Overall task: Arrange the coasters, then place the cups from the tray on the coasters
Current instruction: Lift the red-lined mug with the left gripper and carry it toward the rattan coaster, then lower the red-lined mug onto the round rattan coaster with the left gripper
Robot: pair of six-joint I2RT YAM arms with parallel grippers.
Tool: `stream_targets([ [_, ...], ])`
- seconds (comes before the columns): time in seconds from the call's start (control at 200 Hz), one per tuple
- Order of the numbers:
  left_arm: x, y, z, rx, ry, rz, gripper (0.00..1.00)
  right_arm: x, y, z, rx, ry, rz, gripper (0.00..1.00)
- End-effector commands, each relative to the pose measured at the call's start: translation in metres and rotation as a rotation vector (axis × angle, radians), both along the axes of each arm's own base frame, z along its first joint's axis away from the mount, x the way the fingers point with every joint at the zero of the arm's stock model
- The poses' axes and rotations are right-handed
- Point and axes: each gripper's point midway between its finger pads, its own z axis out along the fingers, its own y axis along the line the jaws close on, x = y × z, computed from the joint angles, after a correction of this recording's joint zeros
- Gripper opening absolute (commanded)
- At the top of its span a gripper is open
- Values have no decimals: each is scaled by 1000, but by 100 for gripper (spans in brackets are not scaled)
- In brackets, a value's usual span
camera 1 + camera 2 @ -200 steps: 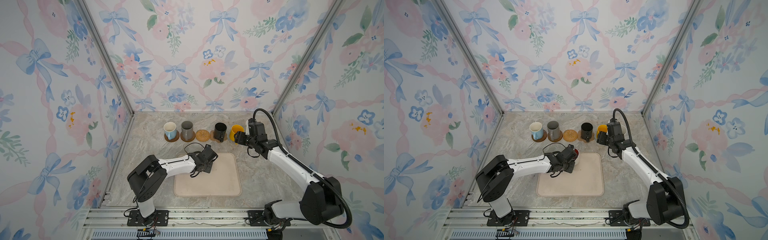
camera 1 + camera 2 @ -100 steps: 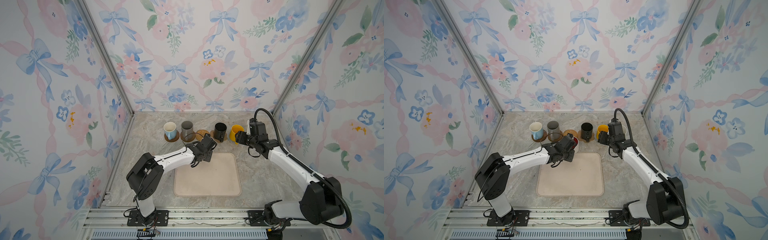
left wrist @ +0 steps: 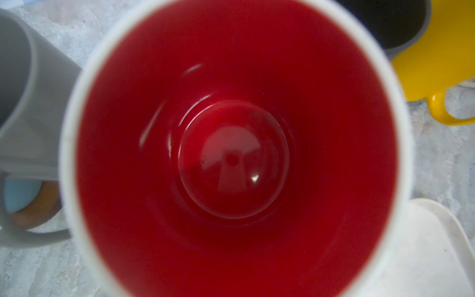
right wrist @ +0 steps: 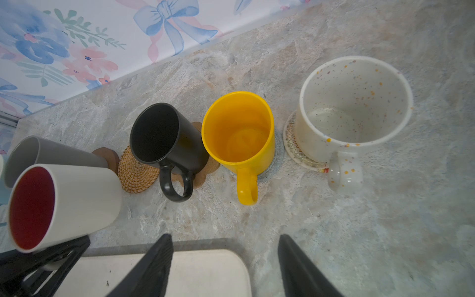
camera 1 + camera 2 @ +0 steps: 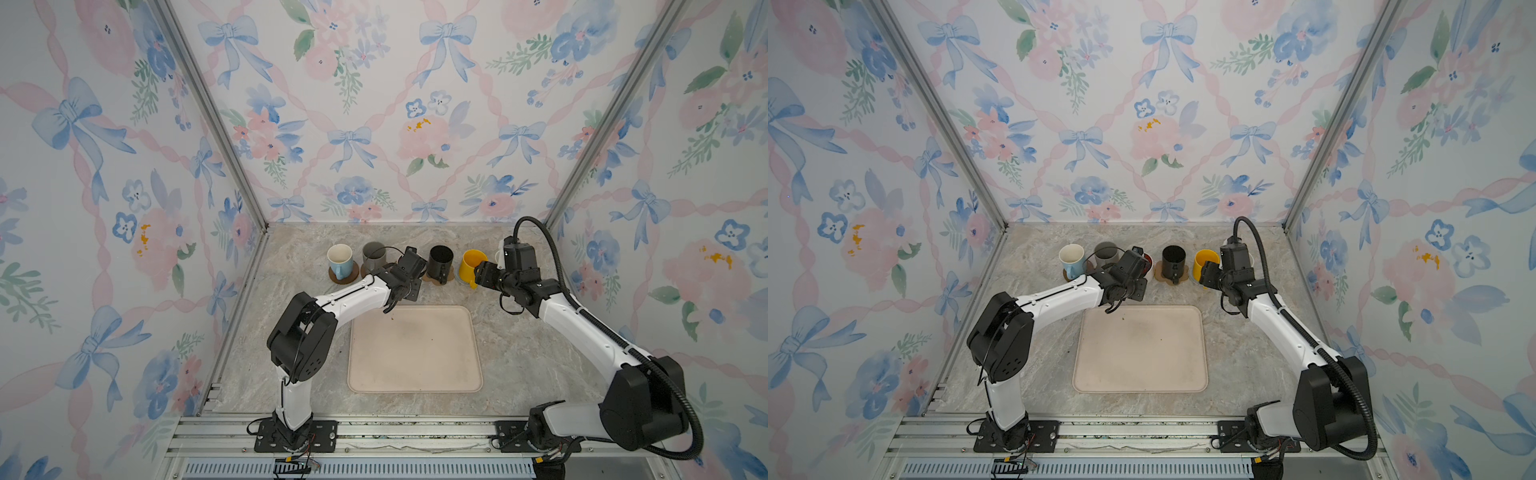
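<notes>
Tray (image 5: 415, 349) lay flat on the worktop (image 5: 519, 345), nearest the arm bases. Past its far edge the left end effector (image 5: 409, 266) was clamped on the red-lined white cup (image 4: 77, 200), just short of the rattan coaster (image 4: 136, 172). The right end effector (image 4: 223, 241) hung open, holding nothing. Farthest, 5 cups (image 4: 239, 128) stood on coasters (image 4: 293, 144), light blue cup (image 5: 338, 259) to speckled cup (image 4: 352, 108).

Three walls (image 5: 374, 104) papered with blue bows, pink ribbons and flowers enclose a grey-beige marbled tabletop (image 5: 519, 365). Aluminium posts (image 5: 218, 124) run up the back corners, and a slotted metal rail (image 5: 415, 432) edges the front. The light is soft and even.
</notes>
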Motion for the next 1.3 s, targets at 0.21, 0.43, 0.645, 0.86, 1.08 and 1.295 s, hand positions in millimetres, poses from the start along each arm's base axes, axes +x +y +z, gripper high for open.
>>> stream_targets([
  [0.21,52,-3,20,-24,-91,23,0,-2,-3,4,21,-14,-3,68],
  [0.43,72,-3,14,-40,-85,31,0,-3,-6,2,19,-9,-9,68],
  [0.645,84,-2,6,-50,-73,32,0,-3,-9,-1,20,-2,-15,68],
  [0.86,90,0,1,-52,-63,32,0,-1,-8,-5,25,9,-13,68],
  [1.08,88,3,-9,-43,-38,31,0,-1,-9,-6,25,12,-13,68],
  [1.295,85,2,-18,-42,-19,25,0,0,-8,-6,30,12,-10,67],
])
